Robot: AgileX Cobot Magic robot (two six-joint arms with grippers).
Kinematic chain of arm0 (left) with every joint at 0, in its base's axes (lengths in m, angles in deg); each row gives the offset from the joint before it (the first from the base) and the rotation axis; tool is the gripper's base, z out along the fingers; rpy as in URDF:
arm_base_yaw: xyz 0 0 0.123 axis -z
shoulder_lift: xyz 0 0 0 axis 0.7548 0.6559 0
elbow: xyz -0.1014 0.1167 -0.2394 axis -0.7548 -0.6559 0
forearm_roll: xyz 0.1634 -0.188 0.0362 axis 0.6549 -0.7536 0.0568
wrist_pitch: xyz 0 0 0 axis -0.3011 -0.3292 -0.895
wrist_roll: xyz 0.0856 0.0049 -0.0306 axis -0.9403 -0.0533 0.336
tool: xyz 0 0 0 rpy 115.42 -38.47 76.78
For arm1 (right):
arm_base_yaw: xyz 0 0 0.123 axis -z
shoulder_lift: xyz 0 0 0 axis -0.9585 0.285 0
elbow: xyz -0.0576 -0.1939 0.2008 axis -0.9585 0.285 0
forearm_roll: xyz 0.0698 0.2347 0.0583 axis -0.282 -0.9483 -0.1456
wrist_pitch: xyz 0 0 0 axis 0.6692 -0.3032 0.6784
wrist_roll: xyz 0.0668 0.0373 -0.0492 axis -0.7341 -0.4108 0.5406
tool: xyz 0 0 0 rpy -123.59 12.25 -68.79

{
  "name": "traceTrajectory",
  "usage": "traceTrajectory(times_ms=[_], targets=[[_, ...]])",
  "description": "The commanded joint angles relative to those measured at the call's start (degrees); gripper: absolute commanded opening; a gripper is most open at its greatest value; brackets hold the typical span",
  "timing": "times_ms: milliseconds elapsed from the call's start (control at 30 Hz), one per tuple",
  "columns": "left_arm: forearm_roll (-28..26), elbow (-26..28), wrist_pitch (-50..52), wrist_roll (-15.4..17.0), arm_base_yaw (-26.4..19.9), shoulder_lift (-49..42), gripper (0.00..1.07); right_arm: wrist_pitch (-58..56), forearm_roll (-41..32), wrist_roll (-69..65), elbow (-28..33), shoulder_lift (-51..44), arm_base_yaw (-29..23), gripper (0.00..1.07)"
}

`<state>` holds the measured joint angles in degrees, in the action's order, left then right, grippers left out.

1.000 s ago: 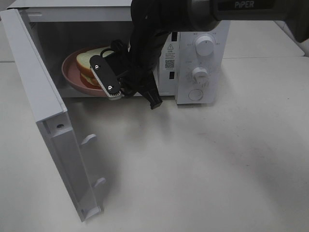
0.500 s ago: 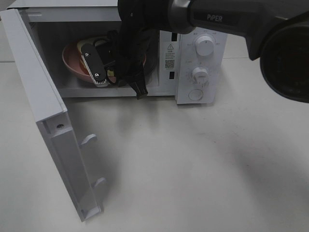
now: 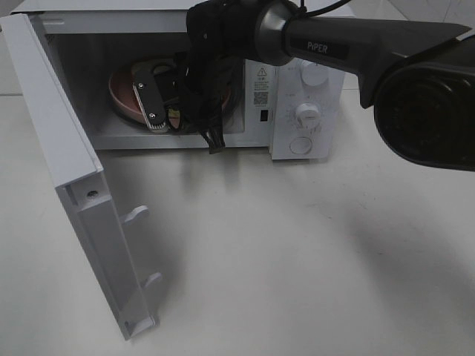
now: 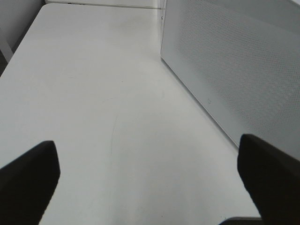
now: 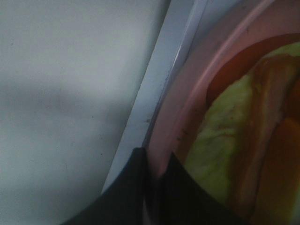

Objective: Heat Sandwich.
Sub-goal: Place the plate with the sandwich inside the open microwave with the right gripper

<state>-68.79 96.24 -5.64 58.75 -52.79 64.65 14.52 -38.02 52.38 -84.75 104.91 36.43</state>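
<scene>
Hanging over the worktop [image 4: 93, 93], the left gripper [image 4: 146, 150] is holding its jaws spread wide with nothing between them. A white perforated panel [image 4: 234, 70] is standing just beside it (whether that is the microwave's side or its door, I cannot tell).

In the high view the door [image 3: 67, 148] is standing swung open at the left, with its two latch hooks [image 3: 137, 213] sticking out over the worktop. Inside the cavity of the microwave [image 3: 330, 133] the plate [image 3: 119, 96] is lying near the front opening.

The right gripper [image 5: 155, 161] is reaching into the cavity and is clamping the plate's near rim. The wrist view is showing both dark fingers [image 5: 131, 187] pinching the pink rim just beside the sill [image 5: 154, 93].

The sandwich [image 5: 253, 140] is lying on the plate inside the cavity, its pale green layer and brown filling showing right behind the pinched rim. In the high view the gripper is hiding most of it.

Further right, the microwave's front is carrying two knobs [image 3: 306, 113] above a round button [image 3: 300, 144]. The right arm [image 3: 356, 41] is stretching across above them.
</scene>
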Motion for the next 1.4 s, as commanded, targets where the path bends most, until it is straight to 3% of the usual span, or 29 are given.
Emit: traceTrajectory(times_ms=[33, 400, 500, 600, 633, 733, 867, 1400], targets=[[-0.3, -0.1, 0.6, -0.1, -0.1, -1.1, 0.98, 2.5, 0.3, -1.3, -0.9, -0.6, 0.2, 0.05], [-0.3, -0.1, 0.6, -0.1, -0.1, -1.1, 0.98, 3.0, 0.1, -3.1, -0.9, -0.6, 0.3, 0.16], [-0.3, -0.1, 0.6, -0.1, -0.1, -1.1, 0.98, 3.2, 0.1, -4.6, -0.9, -0.6, 0.3, 0.25], [-0.3, -0.1, 0.6, -0.1, -0.1, -1.1, 0.98, 3.2, 0.1, -7.0, -0.9, -0.6, 0.3, 0.44], [-0.3, -0.1, 0.6, -0.1, -0.1, -1.1, 0.98, 3.2, 0.1, -7.0, -0.9, -0.6, 0.3, 0.44], [-0.3, -0.1, 0.6, -0.1, -0.1, -1.1, 0.98, 3.3, 0.2, -9.2, -0.9, -0.6, 0.3, 0.61], [-0.3, -0.1, 0.6, -0.1, -0.1, -1.1, 0.98, 3.2, 0.1, -11.0, -0.9, -0.6, 0.3, 0.73], [-0.3, -0.1, 0.6, -0.1, -0.1, -1.1, 0.98, 3.0, 0.1, -14.6, -0.8, -0.6, 0.2, 0.76]])
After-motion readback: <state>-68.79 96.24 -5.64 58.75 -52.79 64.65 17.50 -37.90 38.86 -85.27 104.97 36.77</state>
